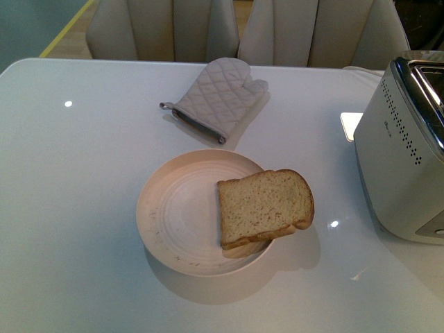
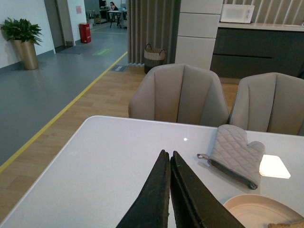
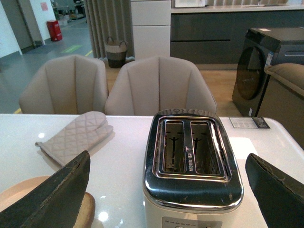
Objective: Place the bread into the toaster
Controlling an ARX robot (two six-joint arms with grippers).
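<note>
Right, front view first: the bread (image 1: 266,206) lies flat on the plate (image 1: 173,215), on the side of the plate facing the toaster (image 1: 402,152), its rounded top poking over the rim. That toaster stands on the table (image 1: 69,208) well apart from the plate, and an oven mitt (image 1: 218,97) lies just beyond the plate. Left wrist view: the left claw (image 2: 169,161) is pressed together, high above the table. Right wrist view now: the right claw (image 3: 167,156) is spread wide, the toaster's two open slots showing between its fingers, the plate's edge beside one finger.

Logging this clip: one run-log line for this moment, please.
bread on plate, ungripped | toaster slots empty | left gripper shut, empty | right gripper open
</note>
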